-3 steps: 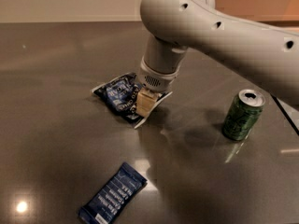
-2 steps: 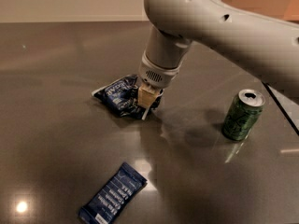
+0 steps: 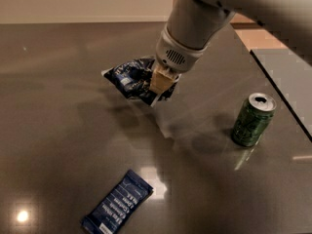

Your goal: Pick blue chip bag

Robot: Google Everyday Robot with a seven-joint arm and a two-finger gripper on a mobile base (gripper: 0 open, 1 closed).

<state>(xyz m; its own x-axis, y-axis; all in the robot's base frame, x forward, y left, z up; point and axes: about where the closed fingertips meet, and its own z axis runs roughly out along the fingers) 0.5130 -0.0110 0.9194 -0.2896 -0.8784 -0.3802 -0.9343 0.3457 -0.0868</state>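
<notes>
A dark, glossy surface (image 3: 53,130) fills the view. Nearest, at about 7 o'clock from the centre, a flat, slim dark-blue bar wrapper (image 3: 117,204) with white lettering lies slantwise, one end toward the near edge. Further back, at 3 o'clock and well apart from it, a green drink can (image 3: 253,120) stands upright with its opened top showing. Beyond these, at 11 o'clock, is the blue chip bag (image 3: 130,78), crinkled, with white edges. It is tilted and appears raised off the surface, with a soft shadow beneath it. The tool (image 3: 160,84) is at the bag's right side, its tan fingers closed on the foil and gripping it. Above the tool, the robot's thick pale arm (image 3: 195,26) rises toward 1 o'clock and leaves the view.
</notes>
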